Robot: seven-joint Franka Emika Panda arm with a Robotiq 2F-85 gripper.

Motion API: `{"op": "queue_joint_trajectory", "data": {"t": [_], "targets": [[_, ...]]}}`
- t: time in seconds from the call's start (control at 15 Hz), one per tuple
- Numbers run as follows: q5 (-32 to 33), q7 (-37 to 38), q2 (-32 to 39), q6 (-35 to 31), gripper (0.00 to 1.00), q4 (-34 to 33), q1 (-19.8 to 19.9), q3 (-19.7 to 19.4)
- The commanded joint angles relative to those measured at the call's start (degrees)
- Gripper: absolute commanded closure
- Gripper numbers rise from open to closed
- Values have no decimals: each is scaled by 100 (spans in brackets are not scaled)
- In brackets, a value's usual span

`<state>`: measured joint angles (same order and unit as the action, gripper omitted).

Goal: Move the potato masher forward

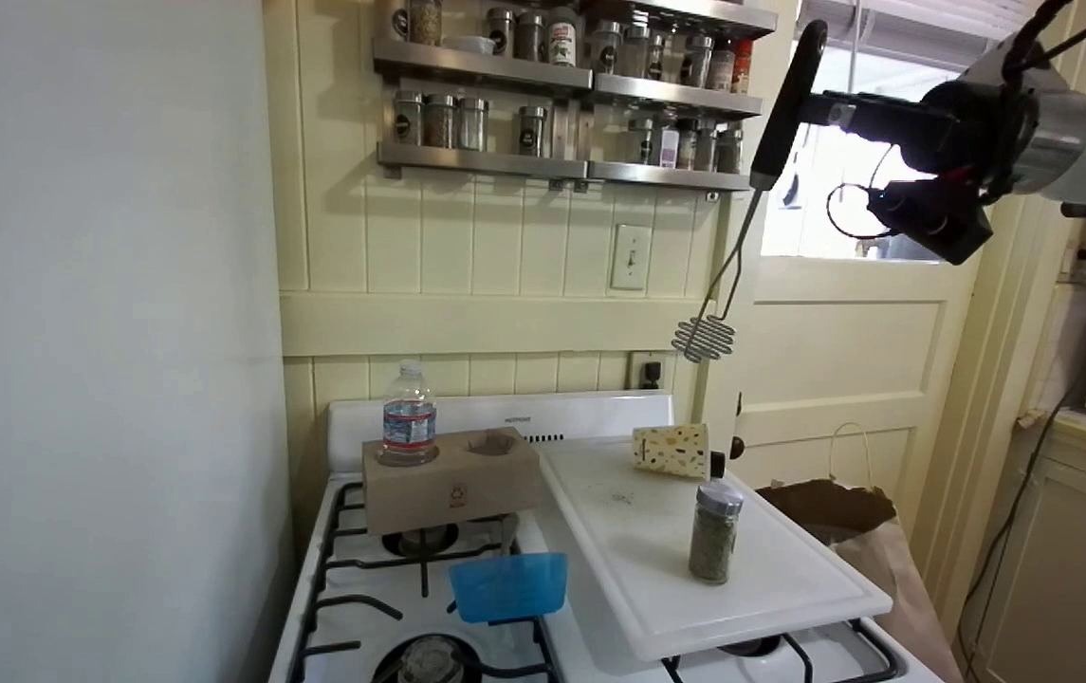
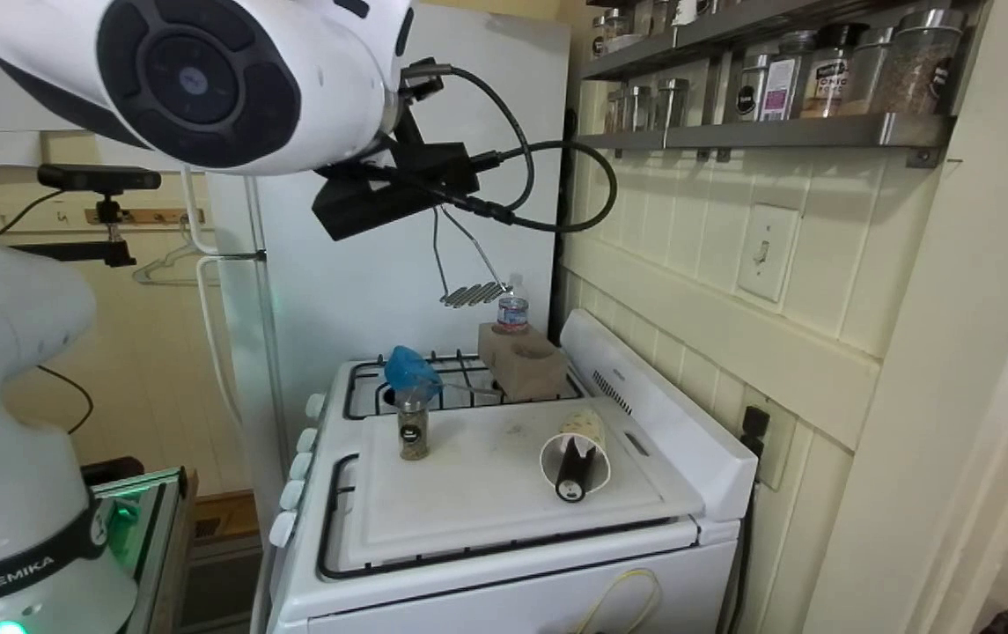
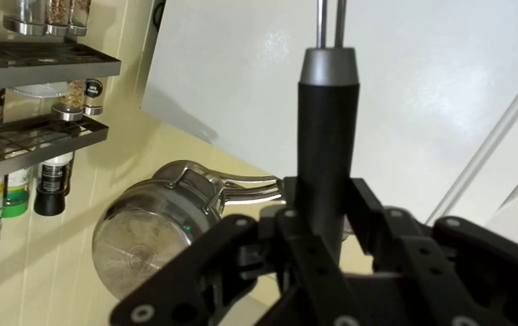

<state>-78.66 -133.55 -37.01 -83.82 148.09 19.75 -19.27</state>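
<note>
While the potato masher (image 1: 763, 178) hangs in mid-air, higher than the stove (image 2: 468, 608) and tilted with its black handle (image 1: 787, 106) uppermost, your gripper (image 3: 326, 199) clasps that handle firmly between both fingers (image 3: 367, 213). From there a thin wire shaft (image 1: 748, 220) slants down to the small coiled mashing head (image 1: 704, 339), which is well apart from the things below. Lower down, a white board (image 1: 642, 531) lies over one half of the stove, bearing an upright grey-lidded jar (image 1: 715, 541) and, on its side, a speckled cup (image 1: 668, 451) with a black-ended object (image 2: 570, 490) in its mouth. Over the other half you have a brown cardboard holder (image 1: 471, 479) with a clear bottle (image 1: 408, 417) standing on it, and near that a blue spatula (image 1: 507, 588) over the black grate (image 1: 424, 561). Behind the stove, steel shelves (image 1: 486, 162) carry rows of spice jars (image 1: 442, 121) along a pale yellow wall (image 1: 448, 242). In your wrist view, a shiny steel pot (image 3: 150, 235) appears beyond the gripper.
</note>
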Motion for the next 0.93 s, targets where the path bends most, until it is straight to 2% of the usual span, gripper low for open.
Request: {"op": "queue_joint_trajectory", "data": {"t": [0.0, 0.13, 0.2, 0.33, 0.47, 0.6, 0.87], "targets": [[360, -1042, 395, -22, 93, -310, 27, 263], [363, -1463, 535, -131, 93, -456, -117, 509], [108, -1345, 615, -231, 93, -523, -167, 630], [-134, -563, 841, -249, 93, -774, -228, 786], [-239, 288, 1218, 185, 93, -1217, -332, 648], [-329, 956, 1411, 197, 93, -1424, -294, 526], [-388, 1834, 1581, 60, 93, -1264, -105, 234]]}}
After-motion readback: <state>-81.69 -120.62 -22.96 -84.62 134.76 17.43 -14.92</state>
